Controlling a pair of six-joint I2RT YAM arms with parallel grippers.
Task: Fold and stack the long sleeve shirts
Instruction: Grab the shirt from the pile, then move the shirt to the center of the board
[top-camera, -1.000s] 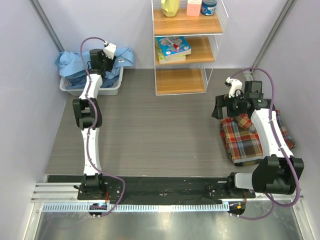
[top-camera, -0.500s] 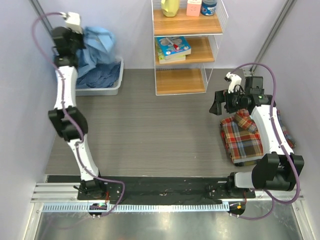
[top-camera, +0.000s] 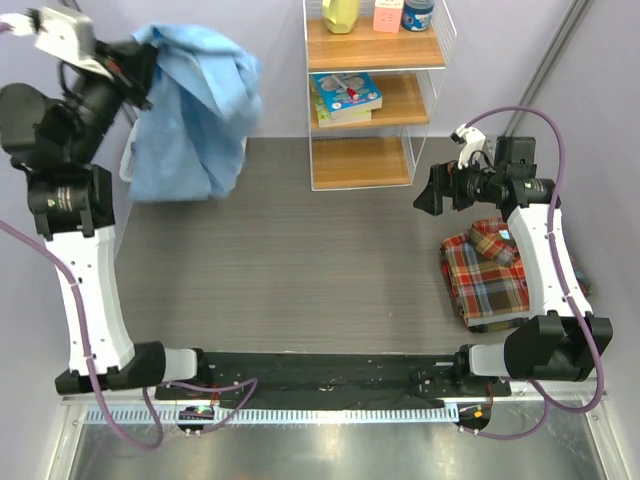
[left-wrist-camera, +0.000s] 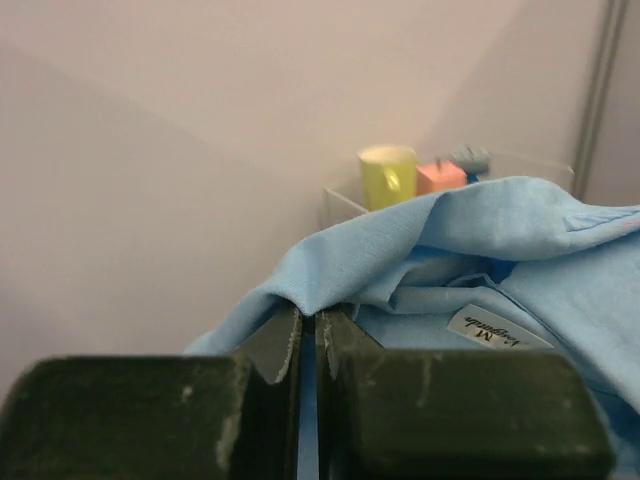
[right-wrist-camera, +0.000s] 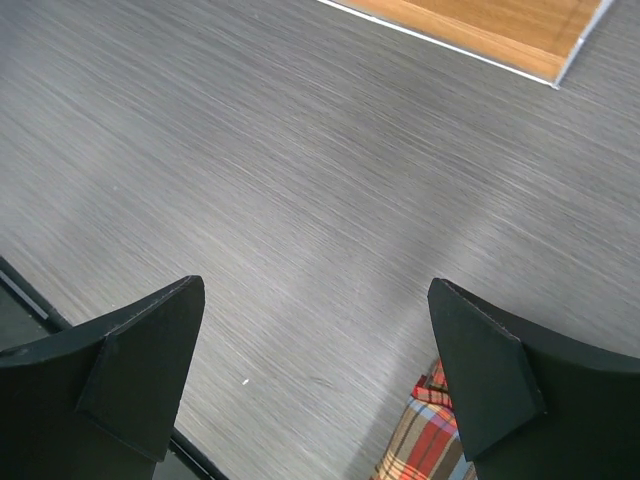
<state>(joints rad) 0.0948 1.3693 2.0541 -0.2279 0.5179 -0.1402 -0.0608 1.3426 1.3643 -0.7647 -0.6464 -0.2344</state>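
Note:
A light blue long sleeve shirt (top-camera: 195, 110) hangs in the air at the far left, above the table. My left gripper (top-camera: 140, 65) is raised high and shut on a fold of it. In the left wrist view the jaws (left-wrist-camera: 310, 320) pinch the blue cloth (left-wrist-camera: 400, 250), and its white neck label (left-wrist-camera: 485, 328) shows to the right. A folded red-yellow-blue plaid shirt (top-camera: 490, 280) lies on the table at the right. My right gripper (top-camera: 430, 200) hovers open just left of it, nothing between its fingers (right-wrist-camera: 315, 290); the plaid corner (right-wrist-camera: 430, 440) shows below it.
A wire-and-wood shelf unit (top-camera: 375, 100) with books and bottles stands at the back centre; its bottom board (right-wrist-camera: 500, 30) shows in the right wrist view. A white basket (top-camera: 127, 165) is mostly hidden behind the hanging shirt. Purple walls close both sides.
My left gripper closed on the light blue shirt in the basket and lifted it high out of it. The right gripper drifted a little left, staying open.

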